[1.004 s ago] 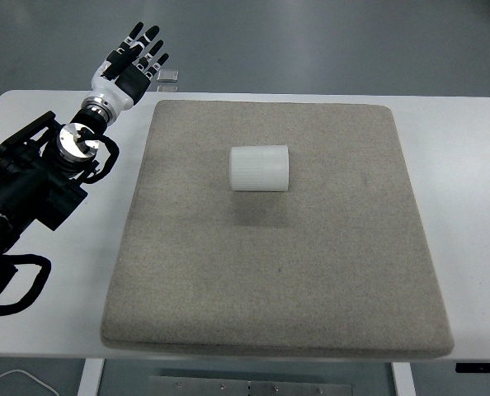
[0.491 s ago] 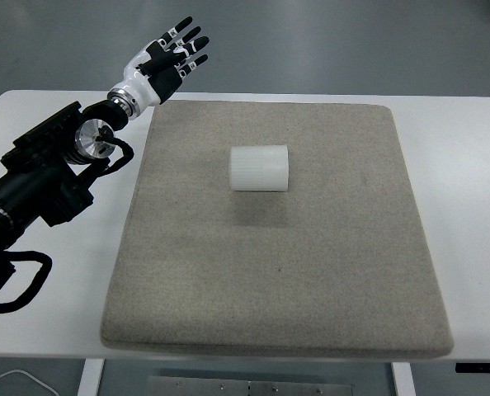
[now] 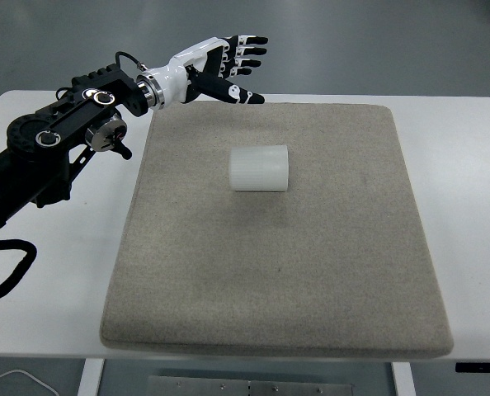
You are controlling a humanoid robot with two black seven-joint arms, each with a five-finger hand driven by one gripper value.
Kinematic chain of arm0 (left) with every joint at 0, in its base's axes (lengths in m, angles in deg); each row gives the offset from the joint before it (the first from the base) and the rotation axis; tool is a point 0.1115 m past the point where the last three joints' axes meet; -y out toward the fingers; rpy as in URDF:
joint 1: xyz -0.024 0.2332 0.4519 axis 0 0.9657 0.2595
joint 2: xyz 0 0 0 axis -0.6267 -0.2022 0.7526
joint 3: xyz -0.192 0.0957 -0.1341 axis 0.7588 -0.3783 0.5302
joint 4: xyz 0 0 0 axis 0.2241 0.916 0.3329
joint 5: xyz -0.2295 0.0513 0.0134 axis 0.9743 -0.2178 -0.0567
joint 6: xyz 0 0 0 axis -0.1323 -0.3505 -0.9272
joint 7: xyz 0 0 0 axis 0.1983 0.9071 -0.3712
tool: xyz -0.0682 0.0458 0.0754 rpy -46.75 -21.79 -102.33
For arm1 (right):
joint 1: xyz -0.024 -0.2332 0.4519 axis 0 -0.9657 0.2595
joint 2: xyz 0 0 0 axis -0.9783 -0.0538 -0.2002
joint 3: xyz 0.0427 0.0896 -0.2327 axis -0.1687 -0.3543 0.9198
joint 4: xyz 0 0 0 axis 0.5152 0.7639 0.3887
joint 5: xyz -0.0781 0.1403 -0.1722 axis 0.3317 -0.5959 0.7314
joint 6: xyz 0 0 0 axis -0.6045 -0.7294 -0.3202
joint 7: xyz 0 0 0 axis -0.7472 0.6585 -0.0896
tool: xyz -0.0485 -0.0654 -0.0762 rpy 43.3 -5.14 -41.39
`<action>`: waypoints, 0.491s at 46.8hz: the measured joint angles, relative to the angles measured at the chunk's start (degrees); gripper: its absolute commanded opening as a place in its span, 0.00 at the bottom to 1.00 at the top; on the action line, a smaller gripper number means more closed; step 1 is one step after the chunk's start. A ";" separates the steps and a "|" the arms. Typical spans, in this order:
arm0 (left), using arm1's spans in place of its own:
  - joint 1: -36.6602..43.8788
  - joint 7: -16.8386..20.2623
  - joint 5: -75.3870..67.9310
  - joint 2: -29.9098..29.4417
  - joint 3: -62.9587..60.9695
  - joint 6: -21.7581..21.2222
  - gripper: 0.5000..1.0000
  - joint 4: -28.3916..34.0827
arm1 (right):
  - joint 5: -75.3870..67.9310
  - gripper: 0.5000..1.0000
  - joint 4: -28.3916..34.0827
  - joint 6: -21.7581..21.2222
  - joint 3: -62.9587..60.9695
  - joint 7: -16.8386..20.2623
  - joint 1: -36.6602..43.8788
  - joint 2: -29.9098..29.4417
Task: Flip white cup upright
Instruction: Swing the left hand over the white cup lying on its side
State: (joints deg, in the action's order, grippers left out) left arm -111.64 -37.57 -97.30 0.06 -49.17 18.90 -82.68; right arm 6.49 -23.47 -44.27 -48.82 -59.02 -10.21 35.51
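Note:
A white ribbed cup [image 3: 259, 168] lies on its side near the middle of a grey-beige mat [image 3: 278, 280], its axis running left to right. My left hand [image 3: 237, 66] hovers above the mat's far edge, up and slightly left of the cup and well apart from it. Its black-and-white fingers are spread and hold nothing. The black left arm [image 3: 63, 140] reaches in from the left edge. No right arm shows.
The mat rests on a white table [image 3: 476, 214] with bare strips at both sides. Grey floor lies beyond the table's far edge.
My left hand has swung right from beyond the table's far left, over the mat's far edge and closer to the cup, and the forearm has turned. The cup has not moved.

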 measured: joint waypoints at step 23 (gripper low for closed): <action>-13.47 -11.09 -8.57 -3.18 -13.86 6.63 0.98 -6.78 | 0.00 0.86 0.03 0.00 -0.01 0.00 0.01 0.00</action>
State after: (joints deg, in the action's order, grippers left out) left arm -125.11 -48.66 -105.87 -3.12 -63.04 25.53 -89.47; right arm 6.49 -23.45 -44.27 -48.83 -59.03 -10.21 35.51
